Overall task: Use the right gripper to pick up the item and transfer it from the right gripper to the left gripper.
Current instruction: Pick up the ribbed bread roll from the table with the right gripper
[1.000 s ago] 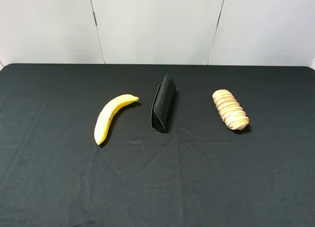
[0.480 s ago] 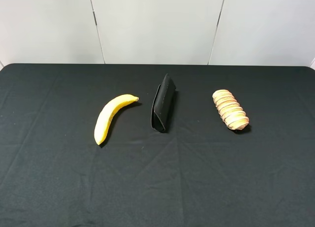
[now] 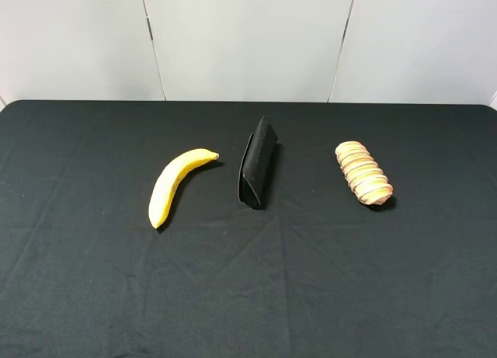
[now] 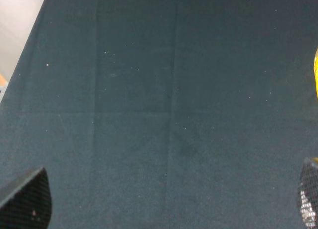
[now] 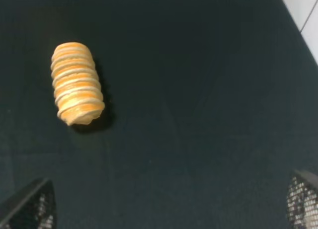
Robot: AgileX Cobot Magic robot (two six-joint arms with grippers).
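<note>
One item (image 3: 363,174), a ridged tan loaf, lies flat on the black tablecloth (image 3: 311,288). One banana (image 3: 175,183) and one black folded case (image 3: 257,164) lie with it: three things in a row, the case between the other two, none touching.

Two grippers:
- Right gripper (image 5: 166,206): jaws wide, two mesh fingertips (image 5: 30,206) far apart with only cloth between them. The item lies well ahead of the jaws, off toward one fingertip, untouched.
- Left gripper (image 4: 168,201): jaws equally wide, holding nothing. A sliver of the banana shows ahead of one fingertip, well apart
</note>
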